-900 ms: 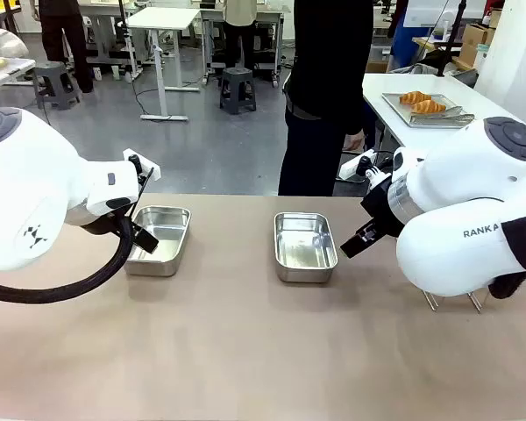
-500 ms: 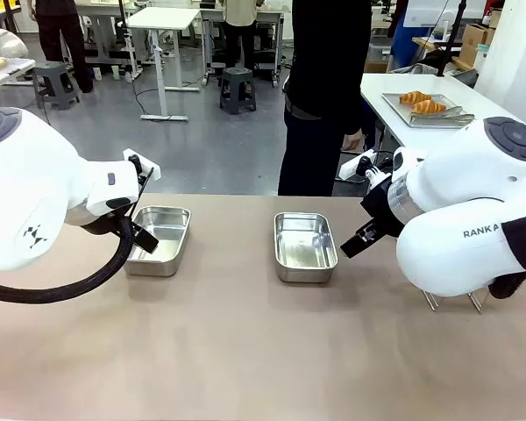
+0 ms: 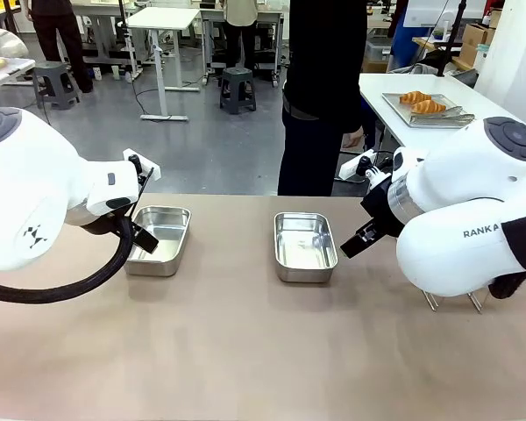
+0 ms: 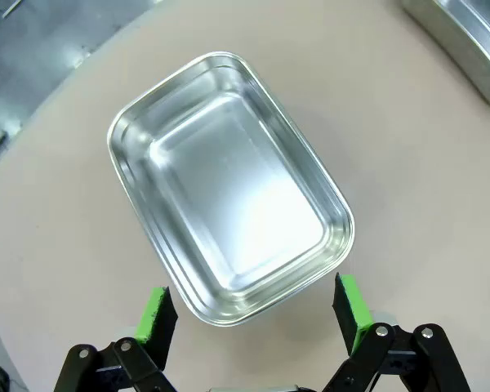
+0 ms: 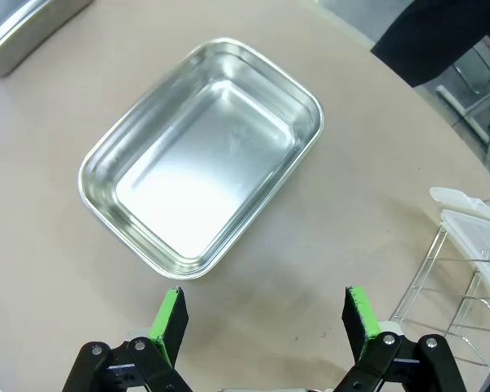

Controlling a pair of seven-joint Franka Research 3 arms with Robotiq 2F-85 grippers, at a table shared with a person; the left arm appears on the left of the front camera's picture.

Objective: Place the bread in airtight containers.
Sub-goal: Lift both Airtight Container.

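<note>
The brown counter point(image 3: 245, 351) spans the front view. The two white arms enter from either side: the left arm point(image 3: 35, 189) and the right arm point(image 3: 473, 219), each bent low over the surface. A person point(image 3: 324, 88) in dark clothing stands at the far edge, near the middle, with one hand point(image 3: 354, 139) hanging at the side.

Behind the right arm is a second, white counter point(image 3: 386, 86). It carries a flat steel tray point(image 3: 399, 109) on which the bread lies, two golden-brown croissants point(image 3: 429, 106) side by side, well apart from both tubs.

Two open stainless-steel tubs rest on the brown counter, well apart from each other, and both are empty. The left container point(image 3: 162, 230) point(image 4: 229, 188) lies just beyond the left tool point(image 4: 253, 308). The right container point(image 3: 304, 244) point(image 5: 204, 155) lies just beyond the right tool point(image 5: 264, 317).

A wire rack point(image 5: 461, 286) stands on the counter beside the right container and holds clear plastic lids point(image 5: 474, 229).

Each tool hovers above the counter with its jaws spread wide and nothing between them. The green pads point(image 4: 157, 314) of the left tool flank the near short end of its tub, and those of the right tool point(image 5: 358, 314) stand short of its tub's near corner.
</note>
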